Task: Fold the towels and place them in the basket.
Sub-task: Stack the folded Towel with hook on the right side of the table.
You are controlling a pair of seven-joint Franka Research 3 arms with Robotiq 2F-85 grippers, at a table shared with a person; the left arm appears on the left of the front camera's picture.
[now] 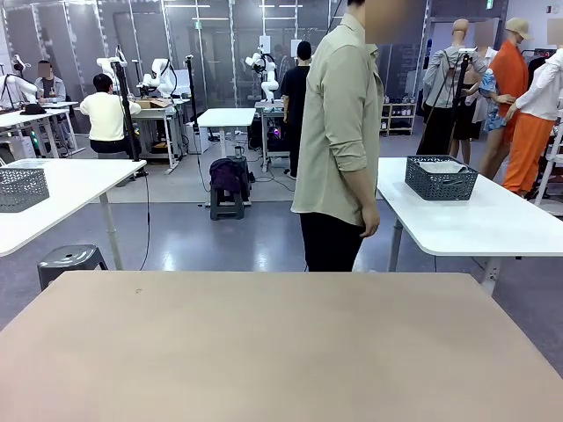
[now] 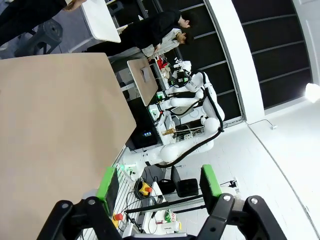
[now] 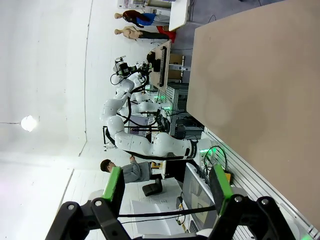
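The tan table (image 1: 281,352) spreads wide from the near edge to its far edge, where a person (image 1: 339,132) stands. Beyond, on a white table (image 1: 493,224) at far right, sits the dark lattice basket (image 1: 441,178) (pale cloth inside). Left pincer (image 2: 159,182) and right pincer (image 3: 167,185) are spread, holding nothing.

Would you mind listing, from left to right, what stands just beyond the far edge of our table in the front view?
Grey basket on the left white table → grey stool → person in a beige shirt → dark basket on the right white table.
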